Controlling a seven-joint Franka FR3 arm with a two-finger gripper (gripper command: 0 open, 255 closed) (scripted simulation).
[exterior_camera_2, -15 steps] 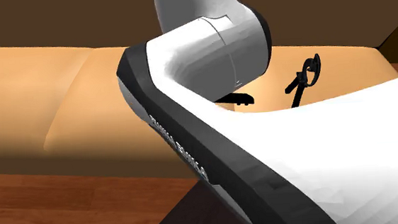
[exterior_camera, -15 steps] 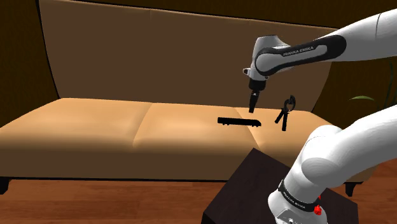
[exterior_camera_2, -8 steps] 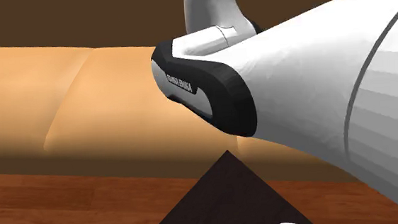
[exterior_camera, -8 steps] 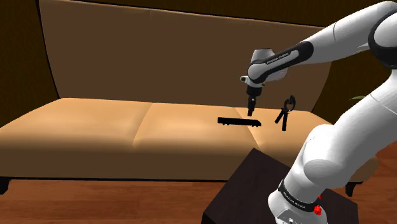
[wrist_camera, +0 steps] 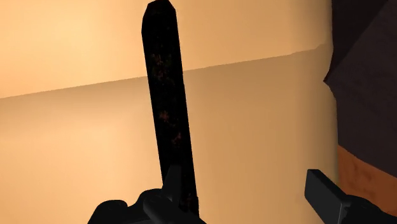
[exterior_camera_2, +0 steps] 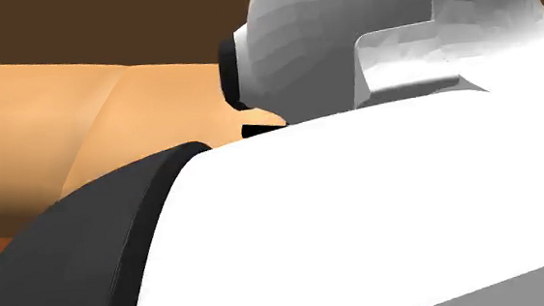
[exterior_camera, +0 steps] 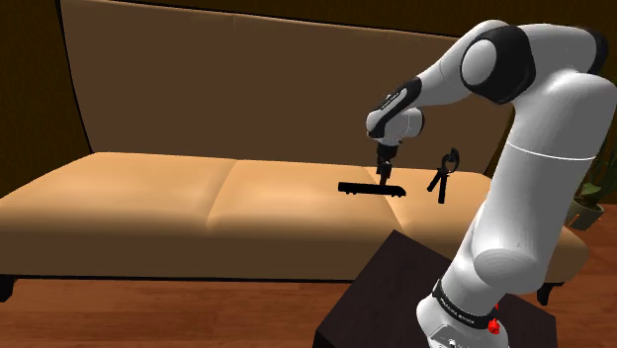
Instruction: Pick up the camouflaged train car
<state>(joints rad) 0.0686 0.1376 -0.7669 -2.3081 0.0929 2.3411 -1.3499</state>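
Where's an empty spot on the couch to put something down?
The couch cushions on the shoulder view's left of the train car are bare. Crowded: around the train car, with the gripper and a black tool close by.

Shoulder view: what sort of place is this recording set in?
Probably a living room: a wide tan cushioned sofa with a tall brown backrest stands on a reddish-brown wooden plank floor.

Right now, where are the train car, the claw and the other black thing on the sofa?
train car (exterior_camera: 364,187): shoulder view, middle of its long dark body.
claw (exterior_camera: 384,178): shoulder view, between its fingertips, just above the car.
black thing (exterior_camera: 442,178): shoulder view, its middle.
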